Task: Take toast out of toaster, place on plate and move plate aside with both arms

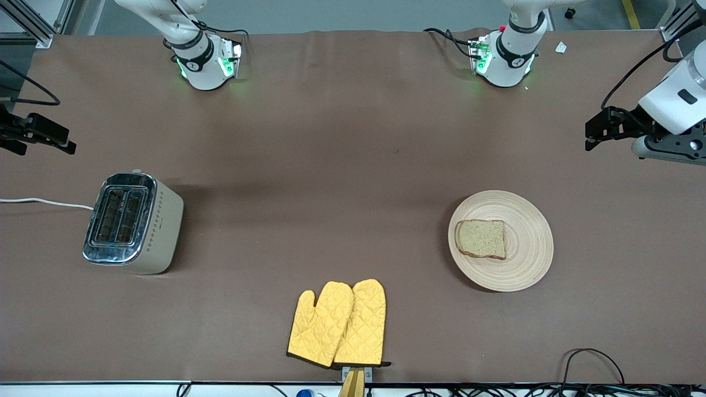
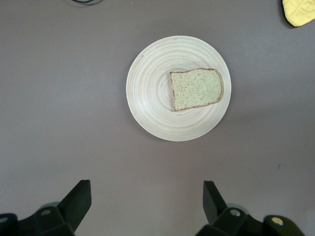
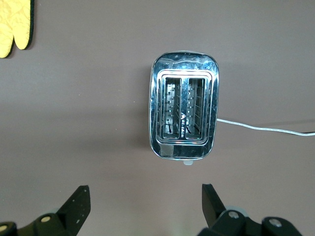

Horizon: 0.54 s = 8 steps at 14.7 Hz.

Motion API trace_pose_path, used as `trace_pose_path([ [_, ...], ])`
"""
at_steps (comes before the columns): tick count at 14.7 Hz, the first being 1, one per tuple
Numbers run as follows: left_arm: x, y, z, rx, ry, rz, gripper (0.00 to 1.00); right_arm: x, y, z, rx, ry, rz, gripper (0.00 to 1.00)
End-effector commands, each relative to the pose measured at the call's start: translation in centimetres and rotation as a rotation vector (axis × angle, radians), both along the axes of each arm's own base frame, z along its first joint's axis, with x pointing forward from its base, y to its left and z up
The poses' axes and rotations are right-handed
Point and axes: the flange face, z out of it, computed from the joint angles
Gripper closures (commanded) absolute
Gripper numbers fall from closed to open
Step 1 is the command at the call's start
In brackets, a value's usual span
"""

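The toast (image 1: 481, 238), a light speckled slice with a dark crust, lies flat on the round pale wooden plate (image 1: 529, 242), off its centre. Both also show in the left wrist view, the toast (image 2: 197, 89) on the plate (image 2: 147, 93). My left gripper (image 1: 598, 132) is open and empty, up over bare table at the left arm's end, apart from the plate; its jaws stand wide in the left wrist view (image 2: 146, 189). My right gripper (image 1: 49, 138) is open and empty, over the table at the right arm's end; it shows wide open in the right wrist view (image 3: 146, 189).
A chrome two-slot toaster (image 1: 132, 223) with empty slots stands toward the right arm's end, also in the right wrist view (image 3: 183, 118), with a white cord (image 1: 44, 202). Two yellow quilted oven mitts (image 1: 339, 324) lie near the front table edge. Cables (image 1: 593, 358) lie at that edge.
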Motion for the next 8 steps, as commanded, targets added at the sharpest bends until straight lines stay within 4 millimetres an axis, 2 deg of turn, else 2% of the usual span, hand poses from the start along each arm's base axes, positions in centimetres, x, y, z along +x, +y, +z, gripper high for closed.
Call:
trace_pose_path([
  [1,0.4,0.5,0.3,0.017,0.006,-0.004,0.0,0.0,-0.4,0.3,-0.01,-0.001,-0.009,0.0],
  [2,0.4,0.6,0.3,0.017,0.005,-0.011,0.0,0.0,-0.4,0.3,-0.01,-0.001,-0.009,0.0],
  [4,-0.1,-1.9,1.5,0.028,-0.022,-0.046,0.0,0.0,-0.3,0.3,-0.009,-0.001,-0.009,0.0],
  [5,0.0,-1.2,2.4,0.043,-0.039,-0.037,0.0,0.0,-0.3,0.3,-0.009,-0.001,-0.009,0.0],
  [6,0.2,-0.7,2.2,0.042,-0.037,-0.031,0.0,0.0,-0.3,0.3,-0.009,-0.001,-0.009,0.0],
  [8,0.1,-0.9,2.3,0.043,-0.039,-0.022,0.0,0.0,-0.4,0.3,-0.009,-0.001,-0.009,0.0],
])
